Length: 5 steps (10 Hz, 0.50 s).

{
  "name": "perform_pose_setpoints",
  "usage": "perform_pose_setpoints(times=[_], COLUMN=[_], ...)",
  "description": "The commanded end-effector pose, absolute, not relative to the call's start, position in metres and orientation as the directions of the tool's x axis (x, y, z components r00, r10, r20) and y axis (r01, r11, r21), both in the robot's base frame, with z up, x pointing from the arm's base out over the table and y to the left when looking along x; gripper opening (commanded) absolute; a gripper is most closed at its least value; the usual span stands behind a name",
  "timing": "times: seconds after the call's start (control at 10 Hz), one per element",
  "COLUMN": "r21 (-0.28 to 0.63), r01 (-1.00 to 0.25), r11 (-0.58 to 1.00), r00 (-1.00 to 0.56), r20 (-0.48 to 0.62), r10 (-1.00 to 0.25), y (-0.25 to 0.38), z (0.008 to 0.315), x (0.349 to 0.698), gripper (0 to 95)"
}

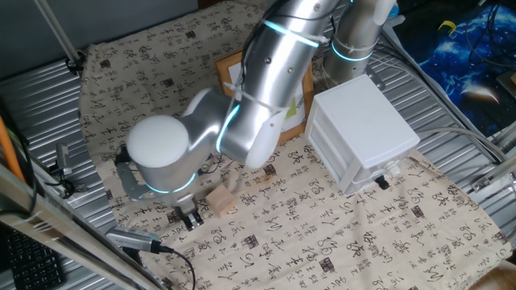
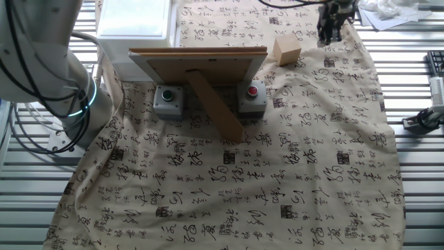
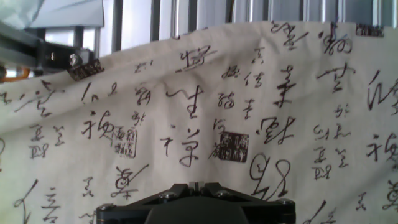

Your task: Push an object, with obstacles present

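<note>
The small pale tan wooden block [image 1: 222,201] lies on the printed cloth near the cloth's edge; in the other fixed view it [image 2: 286,50] sits at the top right. My gripper [image 1: 191,217] is low over the cloth just beside the block, a small gap apart, and also shows in the other fixed view [image 2: 331,31]. In the hand view the gripper [image 3: 194,184] has its fingers together and empty, and only cloth is ahead; the block is out of that view. The wooden-framed picture [image 2: 198,66] stands propped, with the grey box with the red button [image 2: 252,94] at its foot.
The large white drawer unit [image 1: 363,133] stands right of the picture frame [image 1: 230,72]. A second grey box with a green button [image 2: 166,98] sits by the frame's prop. Metal slats and a clamp [image 2: 424,119] lie beyond the cloth's edge.
</note>
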<state>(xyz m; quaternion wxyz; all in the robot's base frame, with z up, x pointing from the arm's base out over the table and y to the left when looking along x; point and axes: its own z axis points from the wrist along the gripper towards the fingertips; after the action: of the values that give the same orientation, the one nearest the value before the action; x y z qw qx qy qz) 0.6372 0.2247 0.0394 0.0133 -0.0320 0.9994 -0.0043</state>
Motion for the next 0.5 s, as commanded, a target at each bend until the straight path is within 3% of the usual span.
perform_pose_setpoints(times=[0.1, 0.5], r21=[-0.011, -0.009], r01=[-0.061, -0.071], r11=[0.998, 0.997], r00=[-0.998, -0.997], r20=[-0.028, -0.031], r10=[-0.061, -0.071], y=[0.225, 0.215], z=[0.036, 0.024], x=[0.635, 0.613], gripper=[0.0, 0.0])
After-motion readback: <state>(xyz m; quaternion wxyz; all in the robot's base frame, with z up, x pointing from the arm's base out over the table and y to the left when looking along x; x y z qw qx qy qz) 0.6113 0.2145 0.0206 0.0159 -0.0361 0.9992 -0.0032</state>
